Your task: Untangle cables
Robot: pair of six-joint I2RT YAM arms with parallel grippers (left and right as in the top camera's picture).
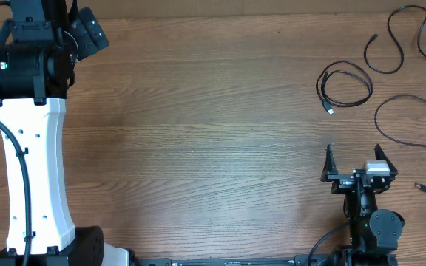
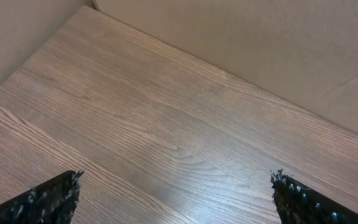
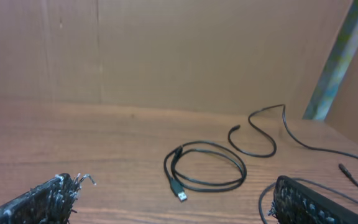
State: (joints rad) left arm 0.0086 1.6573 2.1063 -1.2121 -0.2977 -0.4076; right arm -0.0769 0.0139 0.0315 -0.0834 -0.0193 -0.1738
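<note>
Right gripper (image 1: 353, 152) spread wide, empty; coiled USB cable (image 1: 320, 85) lies straight ahead of it, plug end nearest; other cables (image 1: 401, 55) beyond, separate; left gripper (image 2: 176, 183) also spread, well apart.

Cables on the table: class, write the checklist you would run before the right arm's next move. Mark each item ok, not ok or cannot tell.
1. Right gripper open and empty: ok, jaws wide apart.
2. Left gripper open and empty: ok, only bare table under it.
3. Coiled cable apart from the others: ok, it lies alone.
4. S-shaped cable free of the long cable: cannot tell, both run off the right edge of the overhead view.
5. Path from the right gripper to the coiled cable: ok, only bare wood between them.
</note>
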